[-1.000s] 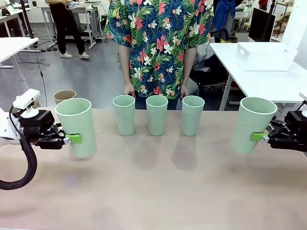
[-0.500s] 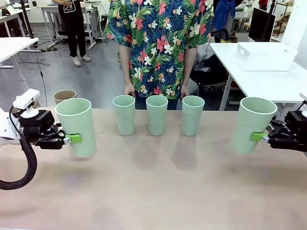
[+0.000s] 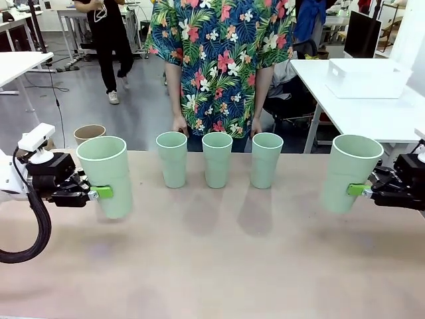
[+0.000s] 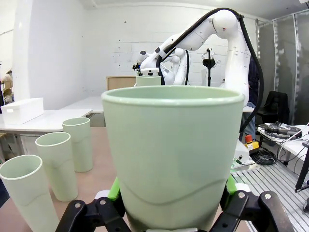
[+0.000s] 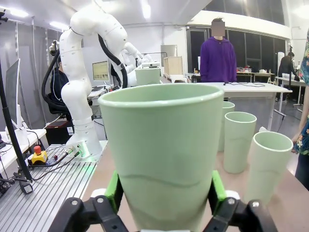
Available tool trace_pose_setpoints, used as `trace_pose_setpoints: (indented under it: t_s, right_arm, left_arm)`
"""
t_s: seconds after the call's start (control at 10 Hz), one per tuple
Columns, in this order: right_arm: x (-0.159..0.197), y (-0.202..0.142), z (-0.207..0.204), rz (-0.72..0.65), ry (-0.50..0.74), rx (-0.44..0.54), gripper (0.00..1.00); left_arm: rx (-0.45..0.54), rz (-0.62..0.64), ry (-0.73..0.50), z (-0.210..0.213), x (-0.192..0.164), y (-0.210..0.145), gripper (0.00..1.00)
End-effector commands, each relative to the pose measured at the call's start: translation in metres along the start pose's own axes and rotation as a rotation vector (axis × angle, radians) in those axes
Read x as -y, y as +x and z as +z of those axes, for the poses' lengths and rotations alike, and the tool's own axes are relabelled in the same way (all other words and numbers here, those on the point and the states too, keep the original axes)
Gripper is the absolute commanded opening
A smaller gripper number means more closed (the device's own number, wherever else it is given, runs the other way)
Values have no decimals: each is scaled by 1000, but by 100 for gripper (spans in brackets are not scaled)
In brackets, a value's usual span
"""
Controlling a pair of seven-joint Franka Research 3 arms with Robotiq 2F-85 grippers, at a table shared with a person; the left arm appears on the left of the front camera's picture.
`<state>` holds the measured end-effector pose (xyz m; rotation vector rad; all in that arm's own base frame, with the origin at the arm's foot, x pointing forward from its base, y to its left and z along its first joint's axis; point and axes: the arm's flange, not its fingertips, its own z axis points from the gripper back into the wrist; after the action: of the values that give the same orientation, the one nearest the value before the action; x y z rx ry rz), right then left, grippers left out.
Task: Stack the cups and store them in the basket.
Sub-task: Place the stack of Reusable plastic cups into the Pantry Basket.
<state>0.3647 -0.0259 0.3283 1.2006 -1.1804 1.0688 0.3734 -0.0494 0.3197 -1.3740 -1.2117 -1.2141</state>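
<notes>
With the left gripper (image 3: 99, 193) and the right gripper (image 3: 356, 190) each clamped on an upright pale mint green tapered plastic tumbler (image 3: 106, 174) over the table (image 3: 219, 266), stacking seems barely begun; next, one should nest squarely into another, the white rectangular plastic basket (image 3: 367, 78) sitting well apart on a side table (image 3: 358, 116).

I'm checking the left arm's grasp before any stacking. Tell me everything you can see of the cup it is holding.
The cup is a tall, tapered tumbler with no handle, pale mint green and matte like plastic, with a plain round rim. A faint wavy line runs round its lower wall. It is about upright, mouth up, and is held well above the table near the table's left end. The left gripper clamps its lower wall with a green pad on each side. Nothing else touches it.
</notes>
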Motion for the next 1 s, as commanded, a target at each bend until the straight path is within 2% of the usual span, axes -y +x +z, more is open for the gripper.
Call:
trace_pose_setpoints:
  t_s: [0.0,0.9]
  right_arm:
    - [2,3,0,9,-15,2,86]
    - [2,3,0,9,-15,2,86]
  left_arm:
    - [4,-1,-3,-1,1,0,87]
    - [4,-1,-3,-1,1,0,87]
